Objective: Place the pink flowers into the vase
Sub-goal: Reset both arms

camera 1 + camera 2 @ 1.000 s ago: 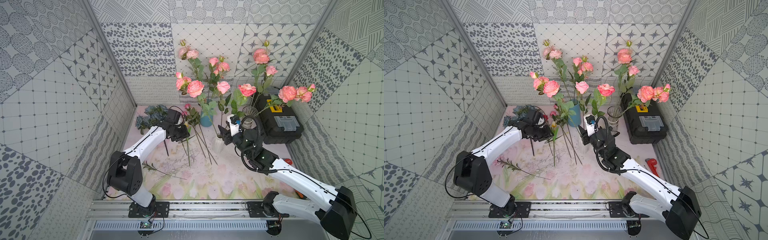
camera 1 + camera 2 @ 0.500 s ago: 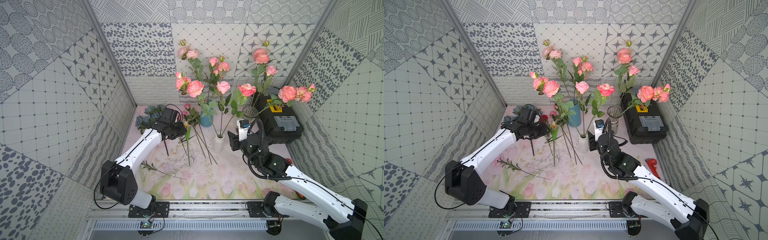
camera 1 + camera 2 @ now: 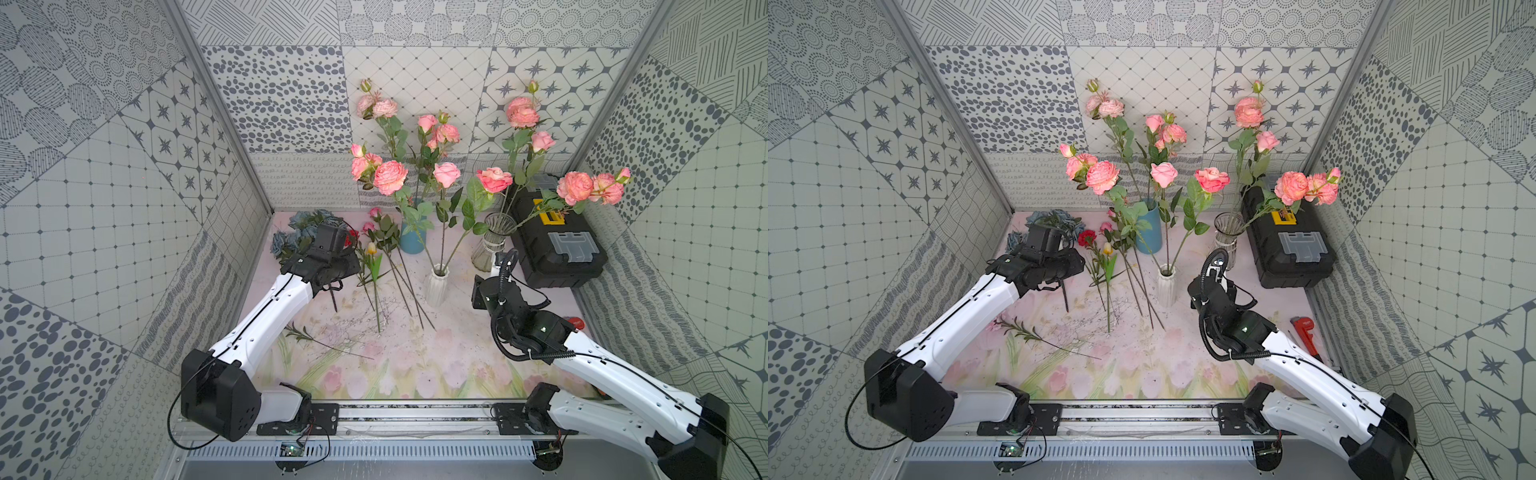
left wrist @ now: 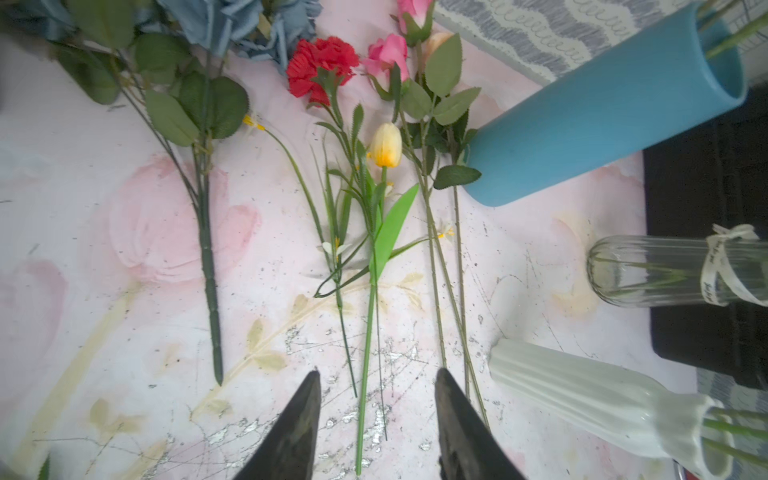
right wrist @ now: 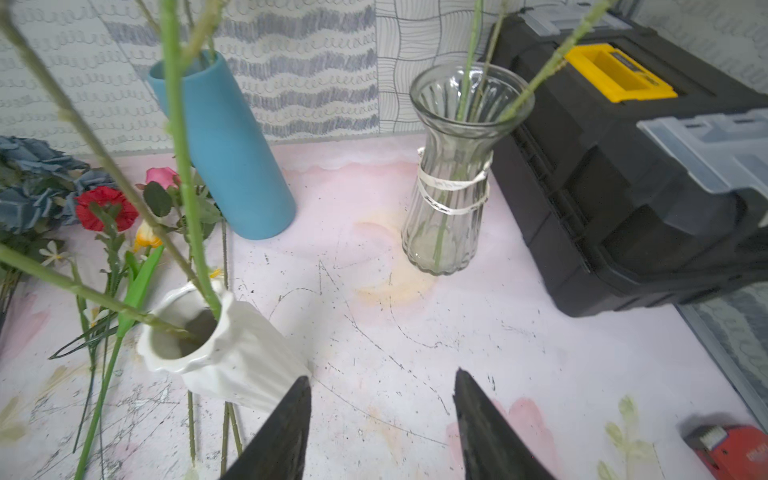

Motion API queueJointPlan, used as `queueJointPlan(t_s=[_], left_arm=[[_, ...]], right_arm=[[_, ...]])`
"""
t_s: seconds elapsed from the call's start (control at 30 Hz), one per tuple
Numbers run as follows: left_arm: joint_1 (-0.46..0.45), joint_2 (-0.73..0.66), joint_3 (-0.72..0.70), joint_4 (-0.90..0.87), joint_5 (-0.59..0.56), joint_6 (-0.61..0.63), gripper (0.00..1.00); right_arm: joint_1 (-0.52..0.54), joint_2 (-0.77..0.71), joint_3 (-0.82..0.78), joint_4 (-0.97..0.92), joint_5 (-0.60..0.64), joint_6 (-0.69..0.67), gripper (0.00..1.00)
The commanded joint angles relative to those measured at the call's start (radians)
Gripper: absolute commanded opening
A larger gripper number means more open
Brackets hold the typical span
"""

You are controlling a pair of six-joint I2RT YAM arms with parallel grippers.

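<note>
Pink flowers: the pink flowers stand upright on long green stems, shared among three vases at the back half of the surface.
White vase: the ribbed white vase stands mid-surface and holds several of the stems, which fan apart above its mouth.
Blue vase: the blue vase stands behind the white one, near the back wall, with stems in it.
Glass vase: the glass vase, a ribbon round its neck, stands just beside the black toolbox; its stems lean out over the toolbox.
Loose stem: a pink-budded stem lies flat on the surface just beside the blue vase.
Other loose flowers: a yellow tulip and a red carnation lie next to it; the blue-grey flowers lie further toward the left wall.
Left fingers: the left fingers are moderately apart and grip nothing; in the left wrist view the tulip's stem runs through the gap between their tips.
Right fingers: the right fingers are parted and empty, beside the white vase, at about the height of its mouth.
Wrench: a red wrench lies by the right wall.
</note>
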Motion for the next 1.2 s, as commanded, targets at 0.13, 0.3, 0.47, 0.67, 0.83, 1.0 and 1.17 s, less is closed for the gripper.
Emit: queueJointPlan(t_s=[0.13, 0.3, 0.47, 0.67, 0.83, 1.0, 1.17], left_arm=[[-0.007, -0.094, -0.073, -0.123, -0.379, -0.109, 0.56], [-0.005, -0.146, -0.1, -0.164, -0.485, -0.15, 0.7], [-0.004, -0.187, -0.124, -0.18, -0.557, -0.181, 0.93], [0.013, -0.163, -0.111, -0.215, -0.583, -0.204, 0.98], [0.038, -0.167, -0.116, -0.198, -0.568, -0.167, 0.98], [0.052, -0.135, -0.092, -0.217, -0.564, -0.148, 0.99], [0.054, -0.074, -0.026, -0.256, -0.558, -0.116, 0.99]], right_arm=[[-0.108, 0.001, 0.02, -0.144, 0.04, 0.152, 0.68], [-0.185, -0.019, 0.023, -0.19, 0.024, 0.172, 0.82], [-0.265, -0.013, 0.04, -0.209, -0.008, 0.16, 0.95], [-0.347, -0.008, 0.039, -0.195, -0.059, 0.156, 0.98], [-0.395, 0.001, 0.052, -0.191, -0.105, 0.151, 0.98], [-0.402, -0.004, 0.072, -0.175, -0.125, 0.135, 0.98], [-0.402, -0.01, 0.106, -0.213, -0.095, 0.14, 0.98]])
